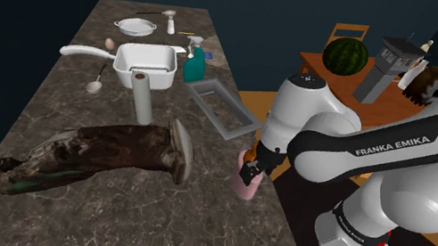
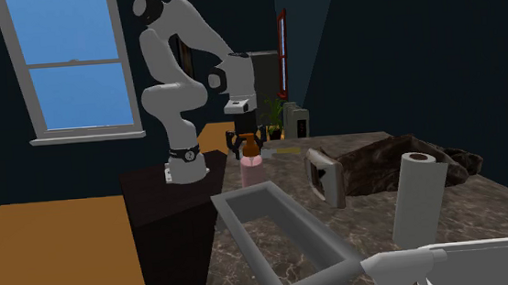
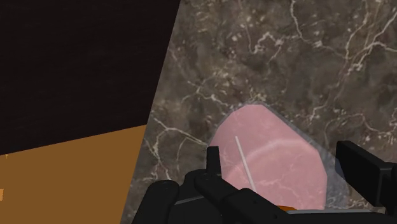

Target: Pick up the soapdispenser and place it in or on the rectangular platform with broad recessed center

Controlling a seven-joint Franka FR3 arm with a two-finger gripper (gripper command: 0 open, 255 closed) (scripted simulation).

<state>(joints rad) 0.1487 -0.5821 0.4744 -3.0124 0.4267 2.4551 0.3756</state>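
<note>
In the shoulder view, the pink soap dispenser point(image 1: 246, 183) stands at the table point(image 1: 103, 217) edge nearest the stand, with the end effector point(image 1: 251, 162) directly over it. The grey recessed tray point(image 1: 241, 131) lies farther along the same edge.

In the second exterior view, the end effector point(image 2: 248, 145) straddles the dispenser's top.

In the wrist view, the fingers point(image 3: 214, 167) stand apart on either side of the dispenser, not clamping it.

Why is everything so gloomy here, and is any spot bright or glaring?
Shoulder view: dim and even, no glare on the marble counter. Second exterior view: the blue window is the one bright patch. Wrist view: the pink soap bottle looks see-through, counter veins showing through it.
</note>
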